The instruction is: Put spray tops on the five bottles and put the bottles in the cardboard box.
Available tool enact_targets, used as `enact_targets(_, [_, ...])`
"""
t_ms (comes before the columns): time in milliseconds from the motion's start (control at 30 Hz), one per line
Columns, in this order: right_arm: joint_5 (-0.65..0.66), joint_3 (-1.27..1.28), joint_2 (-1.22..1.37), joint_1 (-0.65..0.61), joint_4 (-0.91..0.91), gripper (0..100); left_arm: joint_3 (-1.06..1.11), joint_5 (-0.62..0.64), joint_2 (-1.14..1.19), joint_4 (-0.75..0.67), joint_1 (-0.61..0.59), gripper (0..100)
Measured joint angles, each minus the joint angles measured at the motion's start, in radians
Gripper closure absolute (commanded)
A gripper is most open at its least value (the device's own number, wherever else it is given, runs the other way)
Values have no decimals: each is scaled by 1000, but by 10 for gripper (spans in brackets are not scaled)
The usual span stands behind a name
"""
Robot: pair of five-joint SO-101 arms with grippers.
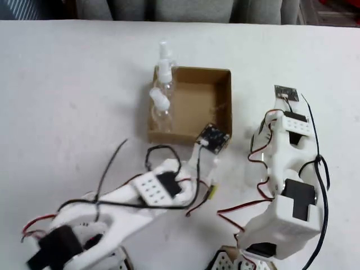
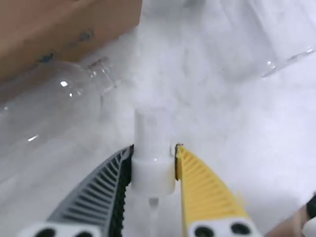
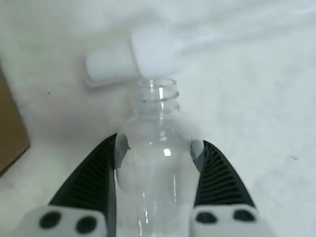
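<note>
**Both grippers loaded beside the box**

Our left gripper [image 2: 153,149] is clenched on a spray top [image 2: 153,170], with the grey and yellow fingers pinching its collar from either side. The top's long axis runs out in line with the fingers. Its cap end points away from the wrist and a thin stem trails back between them. Just ahead, a lying bottle [image 2: 49,113], clear and uncapped, rests along the wall of the box [image 2: 64,24], and its open neck points across in front of the top. A second bottle [image 2: 284,39], also clear, lies farther off on the other side.

Our right gripper [image 3: 159,144] grasps the held bottle [image 3: 155,168] around its shoulder. The open neck points away from the wrist, in line with the fingers. A loose top [image 3: 133,57] lies on the table [image 3: 256,98] just beyond that neck, crosswise to the bottle, with a box corner close by.

From above we see the left arm [image 1: 140,197] reaching in to the box's near corner. The right arm [image 1: 287,169] stands well to the other side. Three capped bottles [image 1: 164,70] sit at the box's left wall. We cannot tell whether they are inside or just beside it.
</note>
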Motion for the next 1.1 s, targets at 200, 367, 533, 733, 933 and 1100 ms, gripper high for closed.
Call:
enact_targets(200, [0,83,-84,-15,-15,982,130,-5,-226,-58,-61,979])
enact_targets(367, [0,241,-284,-35,-64,982,196,-8,-373,-69,-132,979])
enact_targets(533, [18,265,-445,-41,-66,982,242,-8,-483,-69,-216,979])
enact_targets(733, [216,265,-678,-69,-66,982,262,-8,-569,-69,-275,979])
enact_targets(933, [270,341,-980,-86,-68,982,282,-8,-618,-69,-290,979])
enact_targets(1100, [167,497,-1146,-155,-213,982,282,-8,-658,-69,-305,979])
